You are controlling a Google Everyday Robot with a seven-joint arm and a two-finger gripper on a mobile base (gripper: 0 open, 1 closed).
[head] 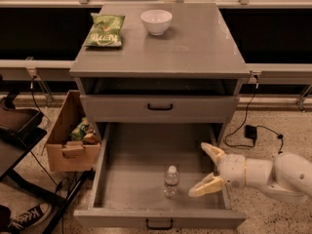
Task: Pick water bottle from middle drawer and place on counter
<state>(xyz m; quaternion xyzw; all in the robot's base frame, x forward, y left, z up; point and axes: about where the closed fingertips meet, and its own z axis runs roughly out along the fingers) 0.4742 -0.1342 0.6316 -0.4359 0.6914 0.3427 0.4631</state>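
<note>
The water bottle (171,181) stands upright on the floor of the middle drawer (141,150). The drawer is pulled open, and the bottle is toward its front, a little right of centre. The bottle is clear with a white cap, and any label on it cannot be read. At the far left a dark sneaker (23,217) with a white sole lies on the speckled floor. Beside the cabinet an open cardboard box (66,152) holds a green packet (80,129) and other wrapped things that cannot be told apart. On the bench (195,48) a green snack bag (105,30) lies flat at the left rear, its pale lettering unreadable. Just right of it, apart from the bag, sits a white bowl (156,21). Under the bench the shallower drawer (122,108) is shut, its black handle centred. Right of the bottle, the tool (197,170) reaches in over the drawer's right side. Its two cream fingers are spread wide, near the bottle but not touching it. Farther right on the floor lies a black power brick (251,130) with its cable.
</note>
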